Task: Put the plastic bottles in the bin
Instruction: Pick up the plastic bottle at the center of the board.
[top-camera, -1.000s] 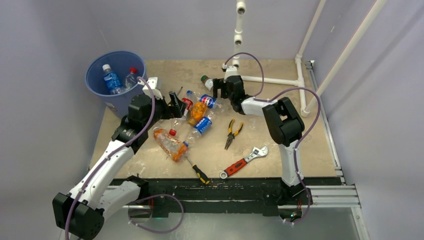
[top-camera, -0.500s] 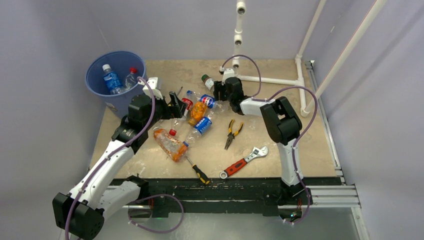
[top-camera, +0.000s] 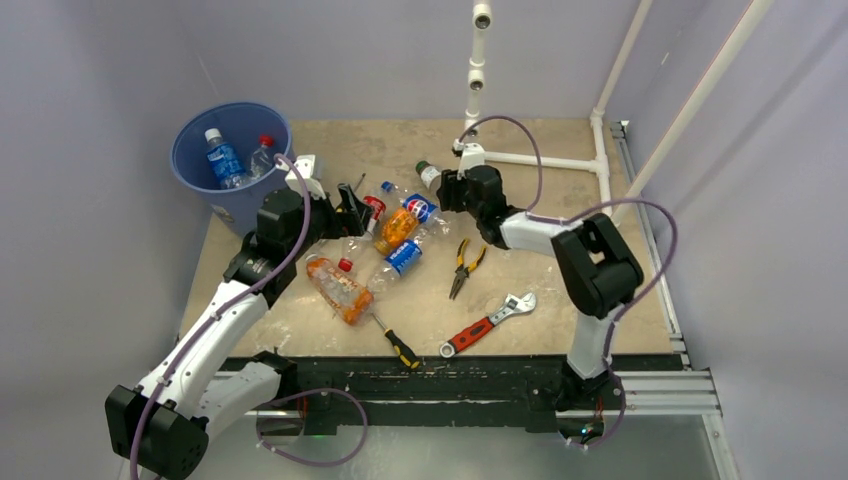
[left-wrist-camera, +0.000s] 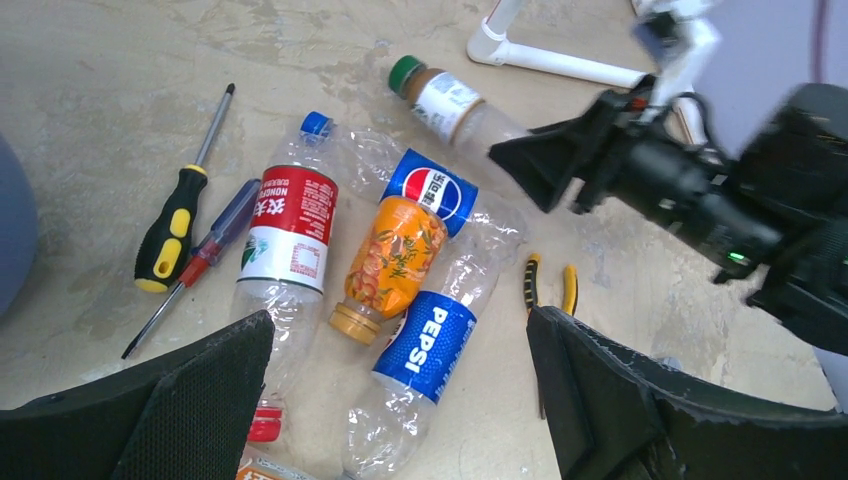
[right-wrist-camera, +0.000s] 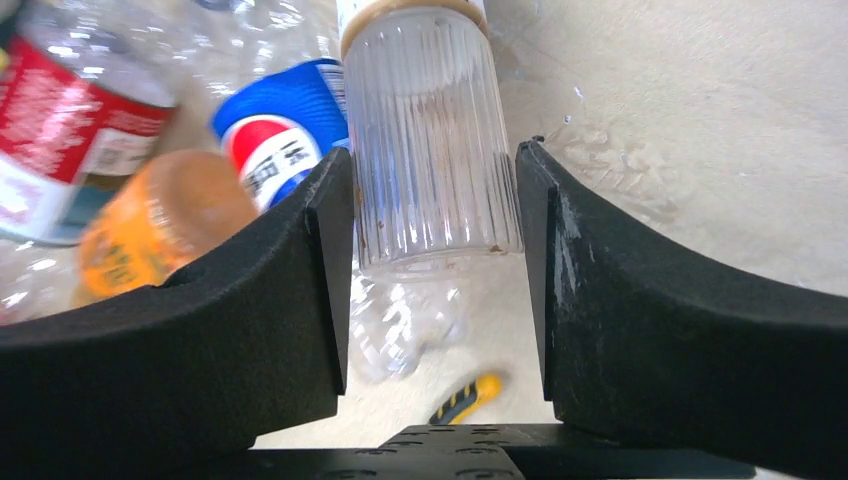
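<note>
The blue bin (top-camera: 236, 206) stands at the far left with two bottles (top-camera: 224, 160) inside. My right gripper (top-camera: 447, 187) is shut on the ribbed clear body of a green-capped bottle (top-camera: 428, 173), seen between its fingers (right-wrist-camera: 432, 155) and in the left wrist view (left-wrist-camera: 450, 100). My left gripper (top-camera: 352, 212) is open and empty above a pile of bottles (left-wrist-camera: 400, 325): a red-label bottle (left-wrist-camera: 290, 225), an orange bottle (left-wrist-camera: 395, 255) and a Pepsi bottle (left-wrist-camera: 430, 345). A second Pepsi bottle (left-wrist-camera: 432, 185) lies behind them. An orange-labelled crushed bottle (top-camera: 340, 288) lies nearer.
Yellow-handled pliers (top-camera: 462, 265), a red-handled wrench (top-camera: 488, 325) and a screwdriver (top-camera: 395, 342) lie on the near table. Two more screwdrivers (left-wrist-camera: 175, 215) lie left of the pile. A white pipe frame (top-camera: 540, 160) stands at the back right.
My right gripper has moved right and a little nearer with the green-capped bottle in it. The Pepsi and orange bottles shifted slightly. The left arm has not moved.
</note>
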